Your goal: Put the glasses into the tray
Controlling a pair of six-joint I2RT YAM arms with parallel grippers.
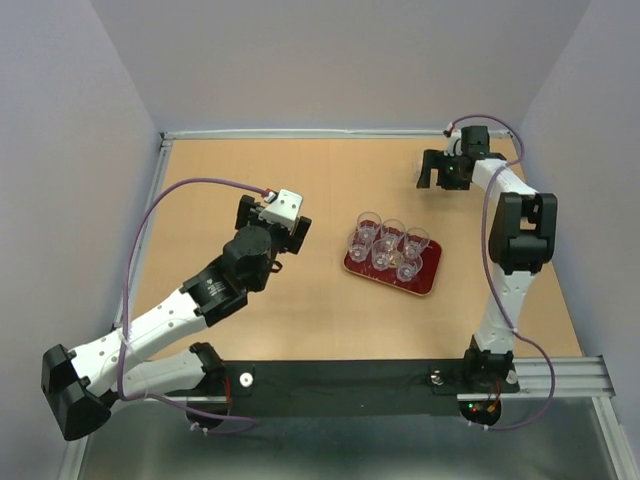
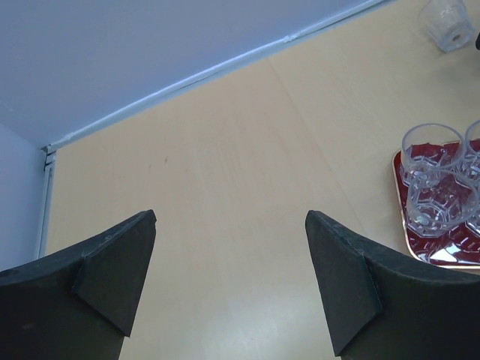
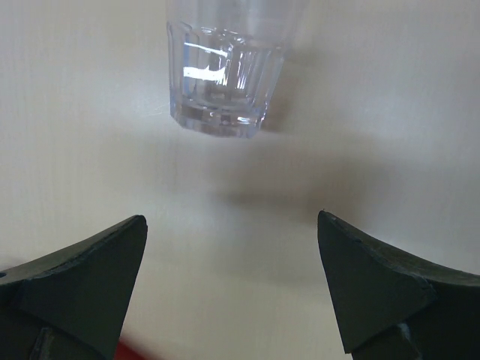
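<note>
The dark red tray (image 1: 428, 280) lies right of the table's centre with several clear glasses (image 1: 392, 235) standing in it. In the left wrist view the tray (image 2: 450, 246) and its glasses (image 2: 429, 150) are at the right edge, and one loose glass (image 2: 448, 22) stands farther off at the top right. My left gripper (image 1: 272, 220) is open and empty left of the tray, over bare table (image 2: 231, 217). My right gripper (image 1: 437, 178) is open and empty at the far right, with a loose glass (image 3: 225, 82) upright on the table just ahead of its jaws (image 3: 232, 217).
The wooden table (image 1: 250, 330) is walled by pale panels at the back and sides, with a metal edge strip (image 2: 187, 79) along the far edge. A black rail (image 1: 340, 385) with the arm bases runs along the near edge. A red sliver (image 3: 129, 352) shows low in the right wrist view.
</note>
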